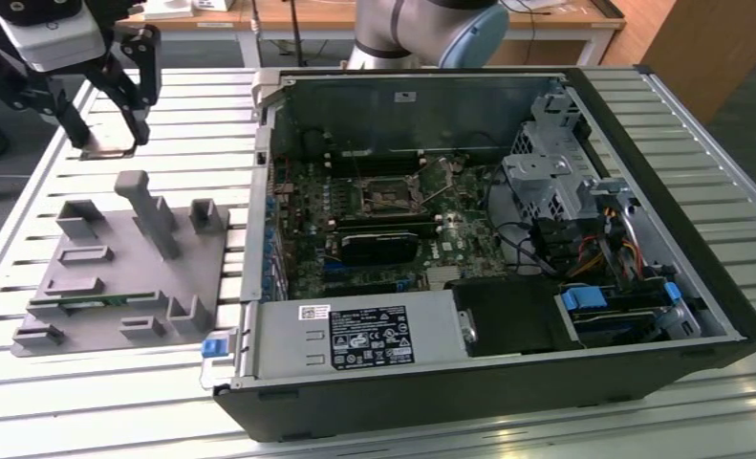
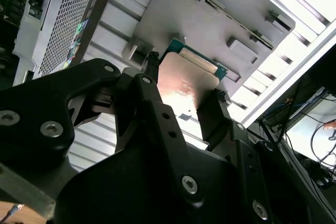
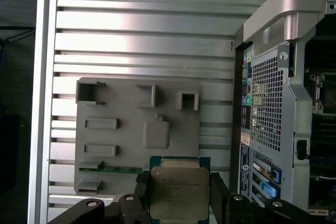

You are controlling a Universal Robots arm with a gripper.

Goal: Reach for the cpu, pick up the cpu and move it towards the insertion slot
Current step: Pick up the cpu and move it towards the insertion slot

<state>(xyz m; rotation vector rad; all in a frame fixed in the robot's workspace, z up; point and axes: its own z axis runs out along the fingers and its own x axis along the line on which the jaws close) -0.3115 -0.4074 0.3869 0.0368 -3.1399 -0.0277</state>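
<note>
Pincer (image 3: 179,192): closed on cpu (image 3: 179,191), lifted; grey fixture (image 3: 113,145) beneath it on slatted counter (image 3: 142,35).

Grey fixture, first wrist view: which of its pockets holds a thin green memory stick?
On the grey fixture, the long slot holding the green memory stick; the other pockets look empty.
</note>
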